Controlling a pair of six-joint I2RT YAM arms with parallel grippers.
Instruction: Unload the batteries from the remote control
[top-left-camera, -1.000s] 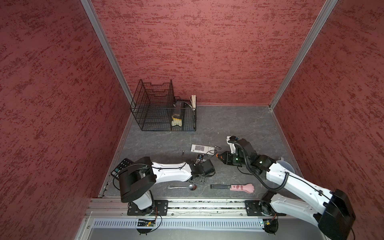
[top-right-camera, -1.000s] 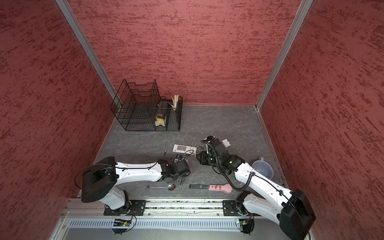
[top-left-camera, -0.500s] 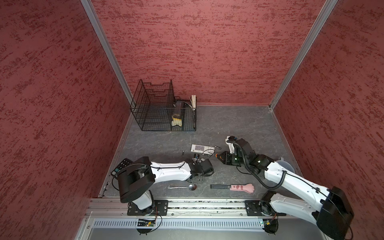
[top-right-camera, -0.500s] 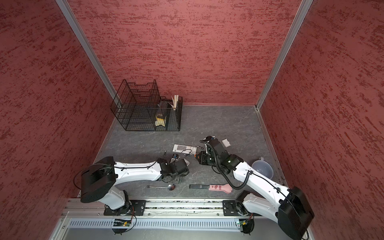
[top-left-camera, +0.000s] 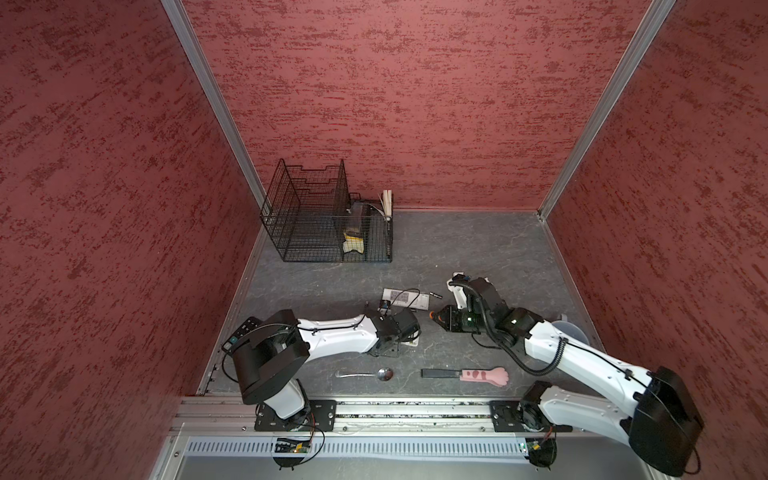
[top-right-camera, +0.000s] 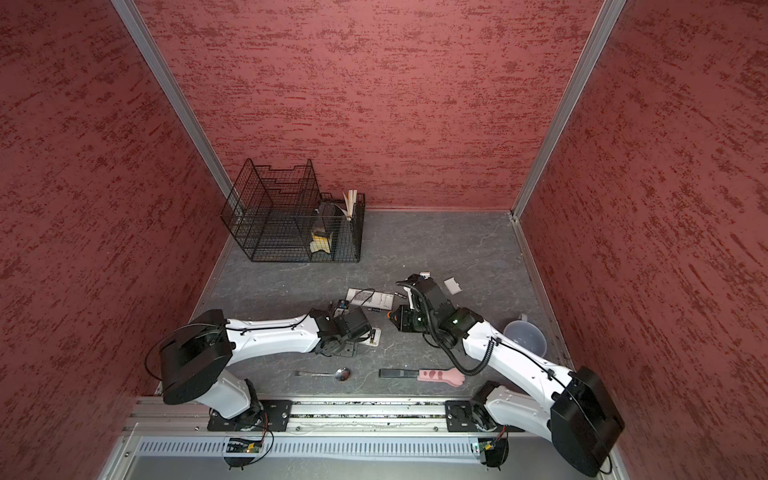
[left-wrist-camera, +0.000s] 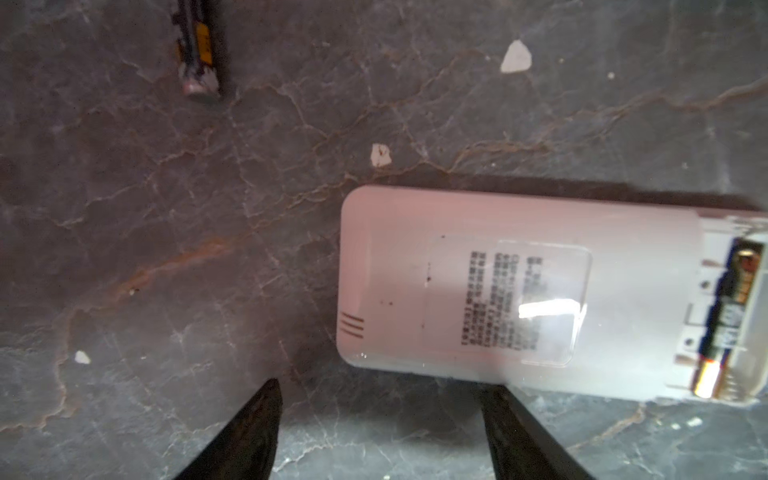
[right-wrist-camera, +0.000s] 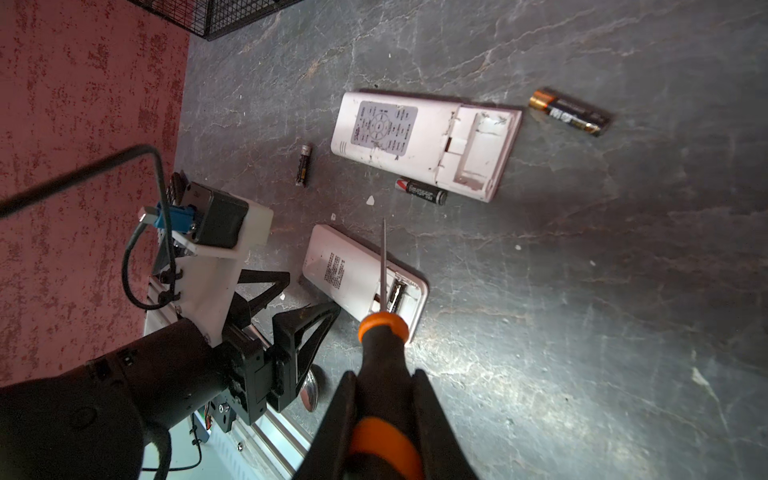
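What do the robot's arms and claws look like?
Both arms, the left arm and the right arm, have smooth white shells with chunky black joints. Black cables loop along them. A blue plug sits by the left wrist. The left claw and the right claw each have two black, pointed fingers.

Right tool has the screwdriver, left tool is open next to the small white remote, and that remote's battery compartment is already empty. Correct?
No. The compartment of the small white remote is not empty: the left wrist view shows a battery seated in it. The rest stands: the right tool grips the screwdriver, and the left tool is open next to that remote.
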